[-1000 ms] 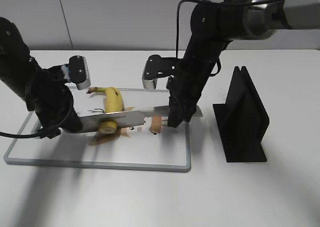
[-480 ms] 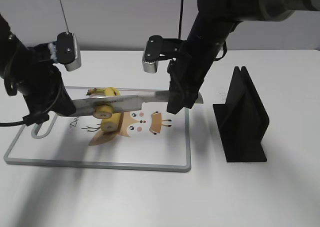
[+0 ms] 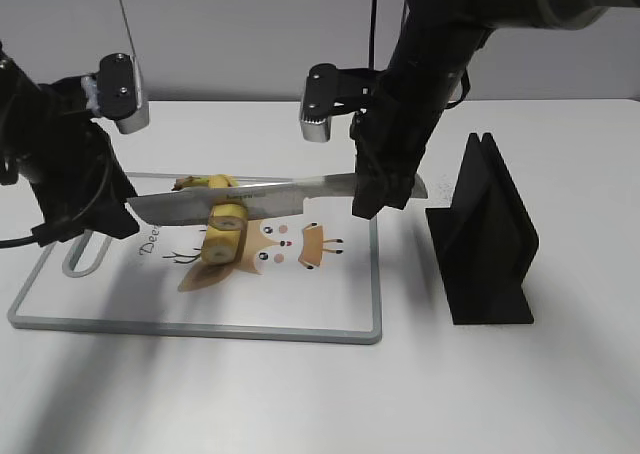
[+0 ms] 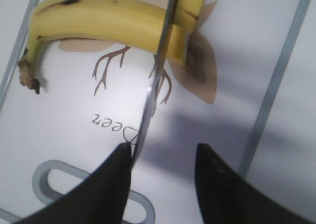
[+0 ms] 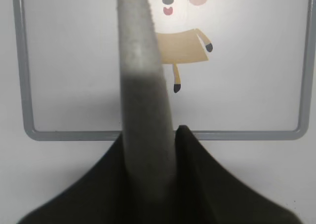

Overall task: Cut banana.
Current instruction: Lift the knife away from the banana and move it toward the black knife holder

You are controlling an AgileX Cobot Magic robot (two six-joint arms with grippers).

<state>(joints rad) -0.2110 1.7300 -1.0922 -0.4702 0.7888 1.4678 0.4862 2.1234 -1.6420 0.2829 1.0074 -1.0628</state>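
The yellow banana (image 3: 222,236) lies on the white cutting board (image 3: 200,330), stem to the back left, its cut end facing the front. It also shows in the left wrist view (image 4: 98,21). My right gripper (image 3: 384,189) is shut on the grey handle of a knife (image 5: 143,81) and holds the long blade (image 3: 250,200) level, just above the banana near its cut end. My left gripper (image 4: 163,157) is open over the board's left part, and the blade's tip (image 4: 143,130) lies beside its left finger. In the exterior view the left gripper (image 3: 108,214) is at the blade's tip.
The board has a grey rim (image 5: 74,134), a handle slot (image 4: 59,182) at its left end and an orange-brown deer print (image 3: 300,242). A black knife stand (image 3: 490,234) is on the table right of the board.
The knife has risen from low on the banana to just above it and shifted right. Both arms have lifted, and the left gripper has moved back to the left.
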